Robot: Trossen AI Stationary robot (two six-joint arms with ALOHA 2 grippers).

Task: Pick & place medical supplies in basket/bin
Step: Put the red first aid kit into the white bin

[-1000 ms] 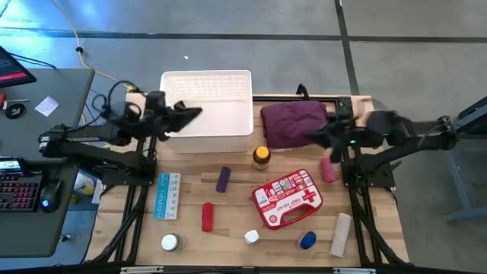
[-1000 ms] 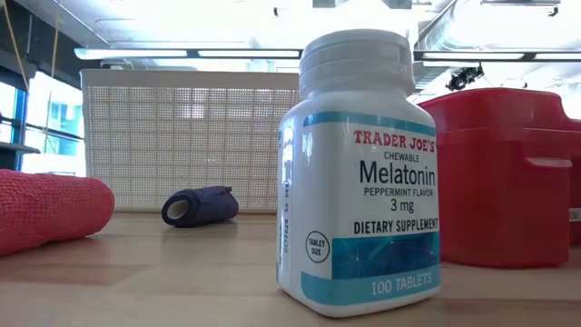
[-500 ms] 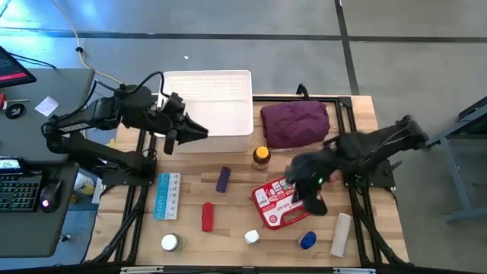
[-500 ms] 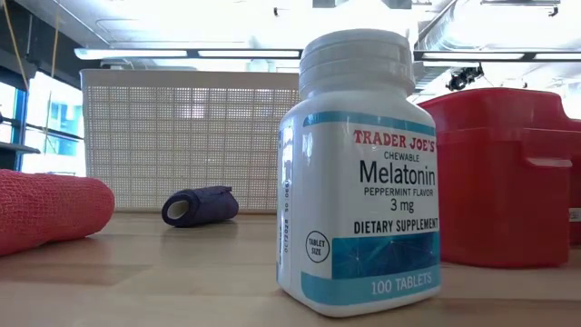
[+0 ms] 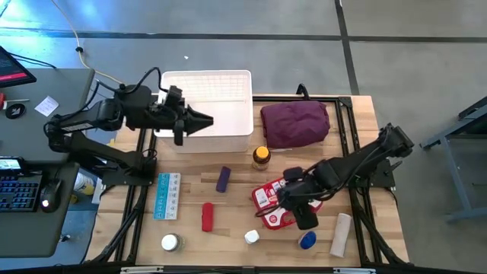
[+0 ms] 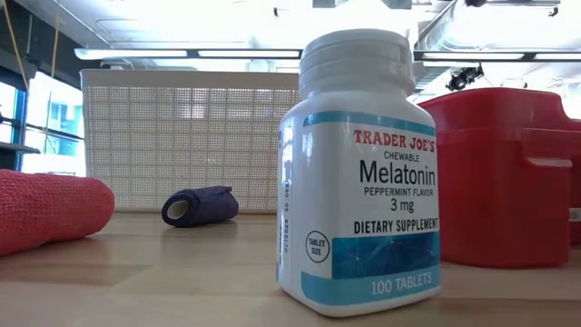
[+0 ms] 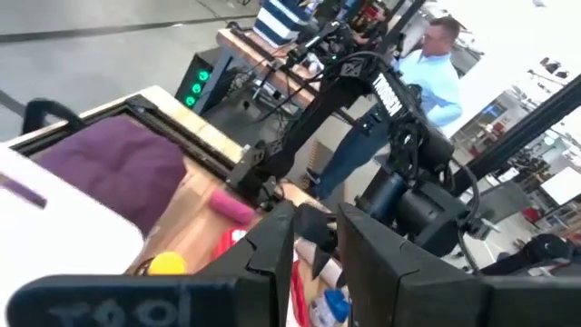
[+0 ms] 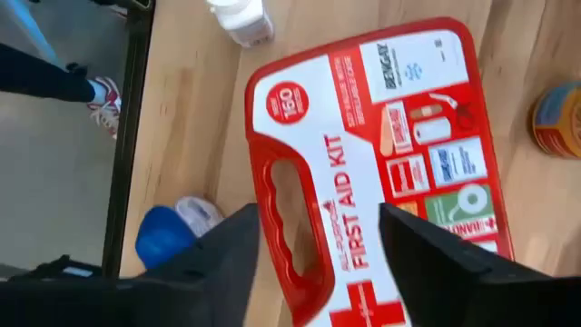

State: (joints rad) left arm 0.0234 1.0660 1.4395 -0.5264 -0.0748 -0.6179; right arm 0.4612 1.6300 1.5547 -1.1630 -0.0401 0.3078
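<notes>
The right gripper (image 8: 313, 245) hangs over the first-aid case (image 8: 381, 163) lying flat on the table (image 5: 236, 217), fingers spread and empty astride its handle, apparently to grasp it for the basket (image 5: 205, 114).

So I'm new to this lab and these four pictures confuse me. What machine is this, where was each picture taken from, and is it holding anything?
It is a robot with two dark arms at a wooden table. One picture looks straight down, one sits at table height just in front of a melatonin bottle, and one camera rides on each wrist.

The left gripper hangs over the white basket, holding nothing that shows. The right gripper hovers over the red first-aid kit, fingers open on either side of its handle, not gripping yet.

Also on the table: a maroon cloth bundle, a purple roll, a red roll, a blue-white box and an amber bottle.
</notes>
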